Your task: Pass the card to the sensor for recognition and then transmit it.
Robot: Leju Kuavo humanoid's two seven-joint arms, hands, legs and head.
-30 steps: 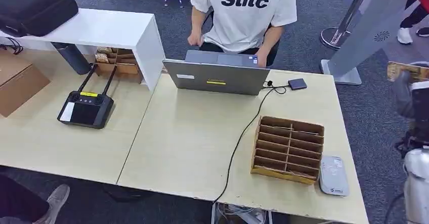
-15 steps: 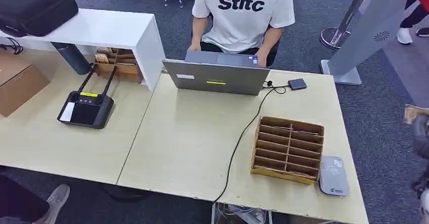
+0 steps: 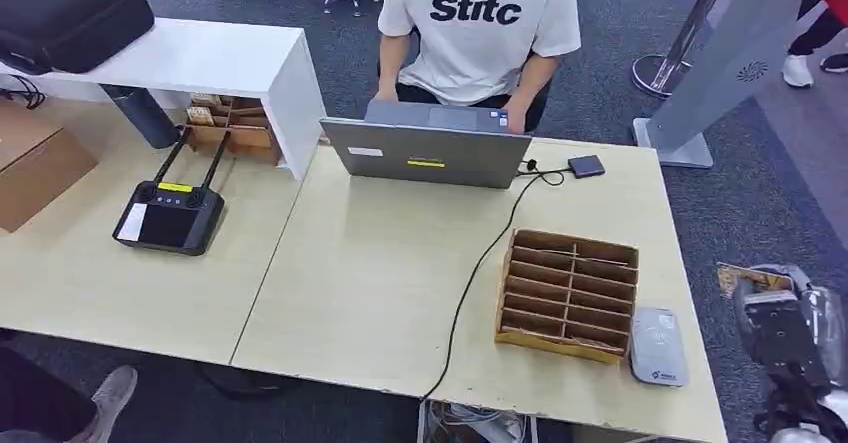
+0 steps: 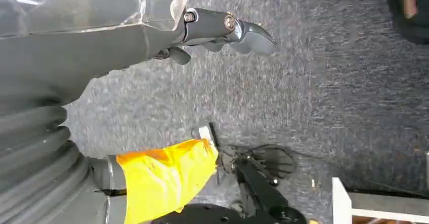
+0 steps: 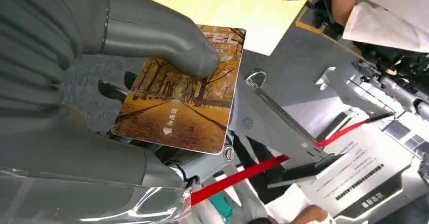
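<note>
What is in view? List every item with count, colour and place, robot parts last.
card: one, autumn-tree print, held in right hand.
sensor: one, grey, table's near right corner.
slotted box: one, brown cardboard, beside sensor.
laptop: one, grey, table's far edge.
black cable: one, across the table.
remote controller: one, black, left table.
person: one, white shirt, behind laptop.
left hand: grey, above carpet, holds nothing.
right hand: grey, thumb pressing card.
</note>
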